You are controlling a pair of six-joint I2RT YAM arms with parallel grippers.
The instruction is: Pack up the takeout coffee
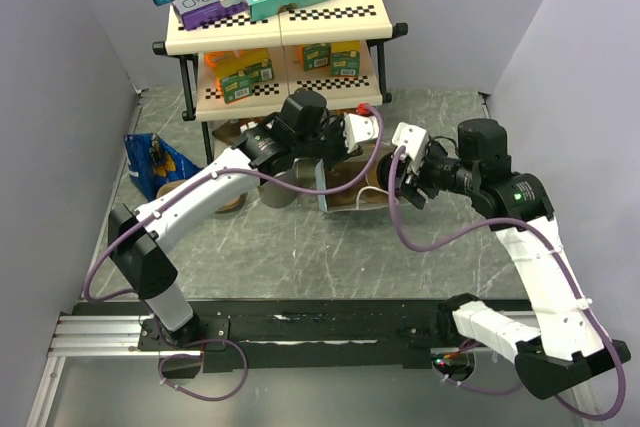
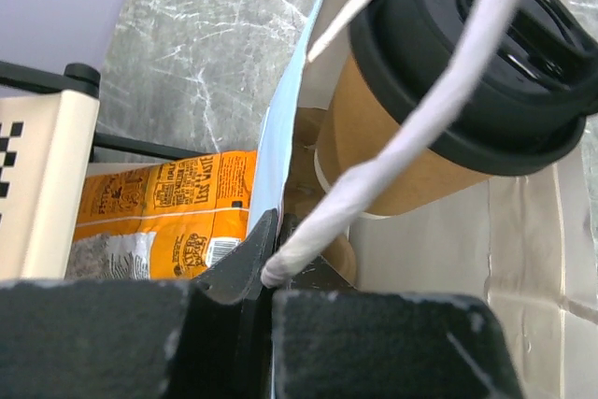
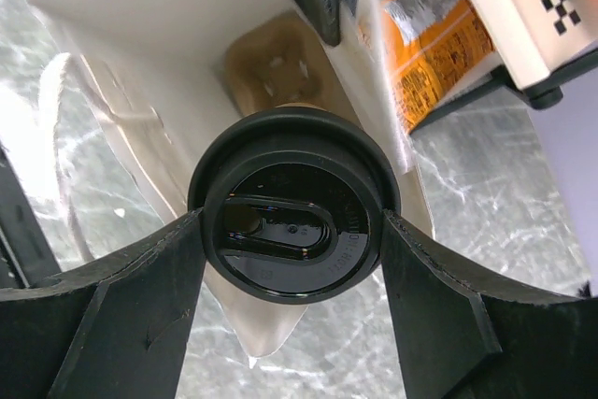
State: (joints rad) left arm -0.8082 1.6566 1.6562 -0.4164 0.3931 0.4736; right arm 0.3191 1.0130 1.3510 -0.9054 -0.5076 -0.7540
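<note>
Surface: grey marbled desk [image 1: 330, 257], enclosed by pale lilac walls [image 1: 60, 67]. At the back stands a cream two-tier shelf rack [image 1: 300, 35] on a black frame, carrying boxes; an orange printed packet [image 2: 177, 203] lies under it.

Left claw [image 2: 280, 263]: fingers pinched together on the upper edge of the white paper bag [image 3: 121, 72], right beside its twisted white handle [image 2: 374, 175].

Right claw [image 3: 294, 231]: spread wide, one finger on each side of the round black plastic lid [image 2: 420, 35], gripping the tan kraft paper cup [image 2: 392, 147].

The cup sits in the bag's open mouth, above the brown moulded-pulp carrier [image 3: 271, 67] at the bottom. Cannot tell whether they touch.
</note>
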